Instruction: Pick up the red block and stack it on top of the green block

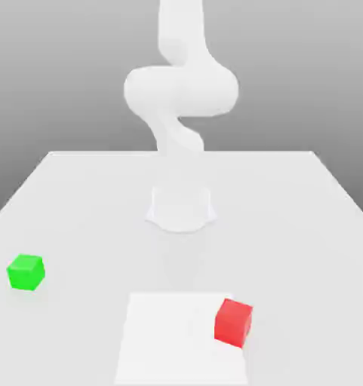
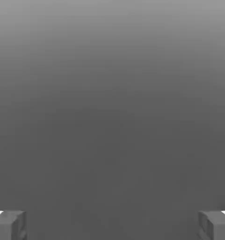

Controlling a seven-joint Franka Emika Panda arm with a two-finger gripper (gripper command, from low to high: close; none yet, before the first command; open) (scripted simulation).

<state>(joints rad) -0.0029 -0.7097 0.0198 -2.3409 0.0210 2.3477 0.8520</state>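
The red block (image 1: pixel 233 323) rests on the white table near its front edge, toward the exterior view's right. The green block (image 1: pixel 26 272) sits on the table far over at the exterior view's left, well apart from the red one. In the hand view my gripper (image 2: pixel 112 227) is open: its two grey fingertips (image 2: pixel 9 225) stand far apart with nothing between them, against plain grey background. Neither block appears in the hand view.
The white arm (image 1: pixel 180 90) rises from its round base (image 1: pixel 181 207) at the middle of the table (image 1: pixel 290 196). A paler white rectangle (image 1: pixel 176 339) lies at the front, its right edge under the red block.
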